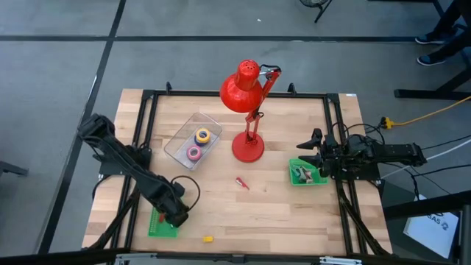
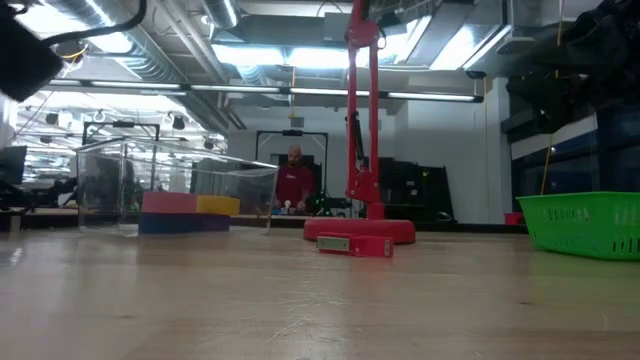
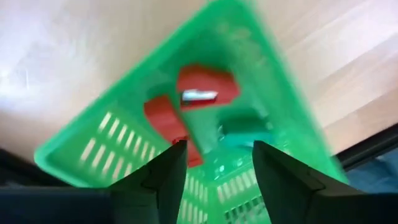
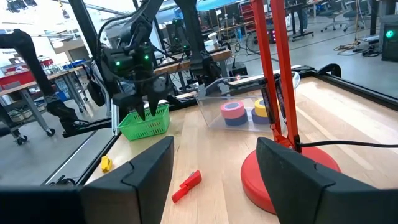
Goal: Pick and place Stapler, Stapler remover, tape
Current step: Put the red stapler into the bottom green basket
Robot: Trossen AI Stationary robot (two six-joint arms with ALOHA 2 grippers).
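Observation:
My left gripper (image 3: 216, 149) hangs open, pointing down over a green basket (image 1: 158, 224) at the table's near left. On the basket's floor below the fingers lies a red stapler remover with a metal part (image 3: 198, 93), untouched. A small red stapler (image 1: 241, 182) lies flat on the wood near the table's middle. Tape rolls, yellow on blue (image 1: 202, 135) and pink (image 1: 193, 153), sit in a clear box (image 1: 176, 143). My right gripper (image 1: 305, 153) waits open at the right, above a second green basket (image 1: 316, 177).
A red desk lamp stands on its round base (image 1: 247, 147) at the middle back, its head (image 1: 240, 90) leaning over the far edge. A small yellow piece (image 1: 208, 238) lies near the front edge. A black frame (image 1: 147, 118) borders the tabletop.

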